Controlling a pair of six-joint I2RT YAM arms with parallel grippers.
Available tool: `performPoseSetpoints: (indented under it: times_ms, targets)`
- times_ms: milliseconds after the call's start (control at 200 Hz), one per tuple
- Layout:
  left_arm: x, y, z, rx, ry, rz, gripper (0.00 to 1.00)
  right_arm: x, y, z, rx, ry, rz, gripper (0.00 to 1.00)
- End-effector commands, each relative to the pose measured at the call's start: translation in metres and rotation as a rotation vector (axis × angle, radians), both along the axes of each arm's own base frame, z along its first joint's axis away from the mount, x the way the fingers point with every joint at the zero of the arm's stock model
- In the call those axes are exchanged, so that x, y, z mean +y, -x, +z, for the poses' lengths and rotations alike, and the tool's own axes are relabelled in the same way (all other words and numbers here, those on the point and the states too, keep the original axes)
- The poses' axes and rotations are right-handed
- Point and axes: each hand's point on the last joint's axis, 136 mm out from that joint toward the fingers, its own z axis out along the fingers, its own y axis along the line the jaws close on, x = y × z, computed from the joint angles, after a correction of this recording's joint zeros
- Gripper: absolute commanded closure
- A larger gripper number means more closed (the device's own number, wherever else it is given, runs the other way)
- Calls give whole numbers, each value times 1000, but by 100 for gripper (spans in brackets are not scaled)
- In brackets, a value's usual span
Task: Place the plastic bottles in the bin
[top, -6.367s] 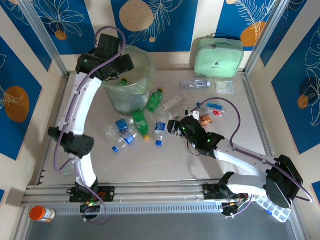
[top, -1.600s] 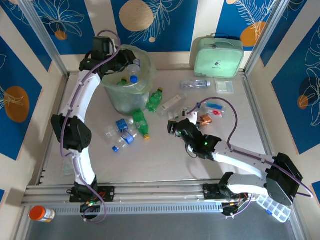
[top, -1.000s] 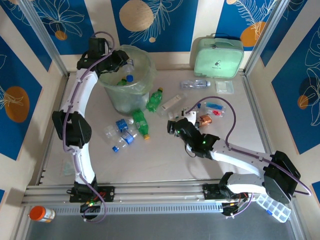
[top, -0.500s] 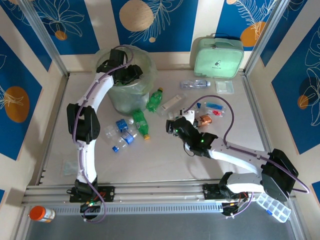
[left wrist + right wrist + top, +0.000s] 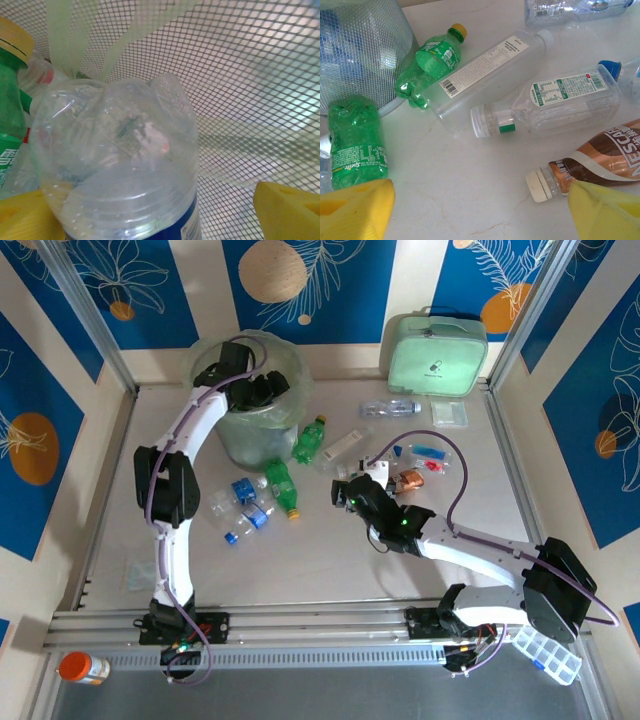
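— Plastic mesh bin first: the left gripper hangs inside its mouth, jaws spread, a clear blue-label bottle between them, ungripped, I'd judge.
— And the right gripper?
— Wide open, empty, right of the bin. At the bin's foot lie green bottles, likely light, crushable and slick. I'd pinch mid-body, not the yellow cap.

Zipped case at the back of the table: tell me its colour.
The zipped case is mint green, best seen top external.
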Motion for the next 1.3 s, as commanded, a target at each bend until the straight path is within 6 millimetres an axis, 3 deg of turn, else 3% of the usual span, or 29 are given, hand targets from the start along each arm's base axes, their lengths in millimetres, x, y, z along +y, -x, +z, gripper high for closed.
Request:
performPoseSetpoints:
  times_ms: [0, 180, 345, 510, 690, 935, 1090, 1296]
  targets:
    - [4, 16, 79, -146, -21, -27, 8, 0, -2, 14, -34, 0, -14, 10]
    - [-4, 48, 130, -238, -11, -100, 8, -4, 0, 18, -48, -7, -24, 10]
    - [0, 91, 176, -346, -71, -144, 9, -4, 1, 21, -60, -14, -16, 10]
    - [3, 151, 185, -421, -130, -140, 9, -4, 1, 21, -60, -16, -13, 10]
    - [-4, 219, 156, -417, -203, -222, 9, 0, 1, 19, -58, -16, 9, 10]
    - [30, 296, 97, -387, -154, -165, 10, 7, 4, 20, -50, -35, 44, 10]
    - [55, 318, 55, -351, -203, -127, 9, 11, 4, 18, -49, -20, 62, 10]
    - [74, 319, 5, -346, -300, -86, 8, 17, 4, 16, -42, 1, 86, 10]
